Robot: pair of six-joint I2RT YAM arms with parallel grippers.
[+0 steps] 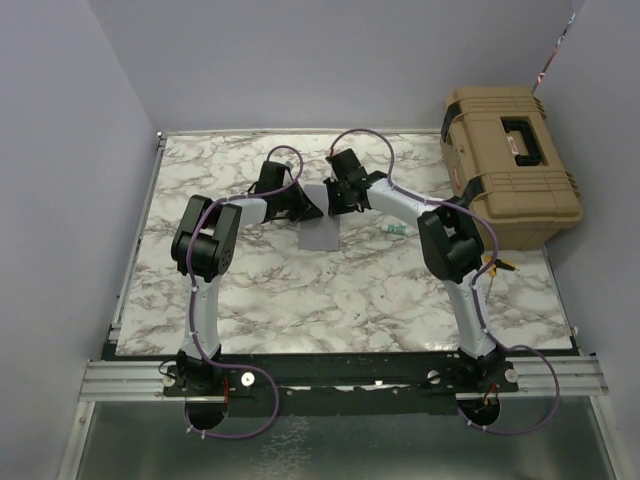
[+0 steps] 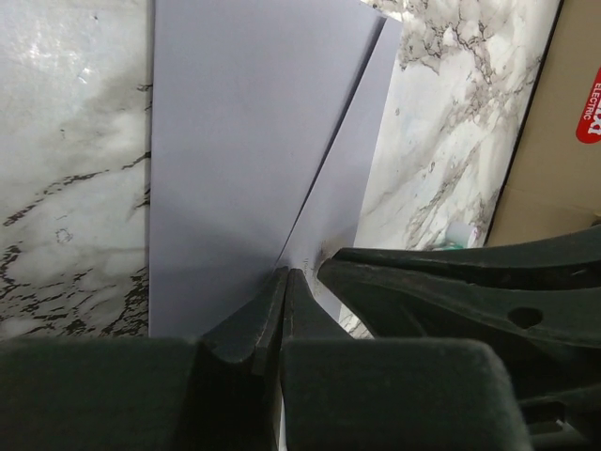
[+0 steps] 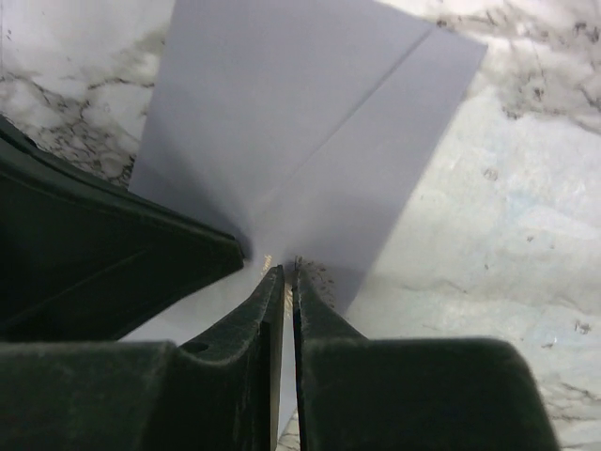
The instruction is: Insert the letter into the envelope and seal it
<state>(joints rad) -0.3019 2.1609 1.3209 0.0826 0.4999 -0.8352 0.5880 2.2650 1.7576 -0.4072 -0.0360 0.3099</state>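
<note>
Top external view has the flat grey-lavender paper envelope (image 1: 320,238) lying on the white marble-patterned table (image 1: 300,300), with both arms meeting over its far end. From where I stand, the left gripper (image 1: 308,208) has its jaws pressed tight together, tips on the envelope where a diagonal fold ends. Just beside it, the right gripper (image 1: 335,200) shows only a thin slit between its jaws. Whether either pinches paper, I cannot tell.

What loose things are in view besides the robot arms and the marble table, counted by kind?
Grey-lavender envelope: 1
Tan hard case: 1
Small teal item, too small to identify: 1
Yellow-and-black tool: 1
Total: 4
</note>
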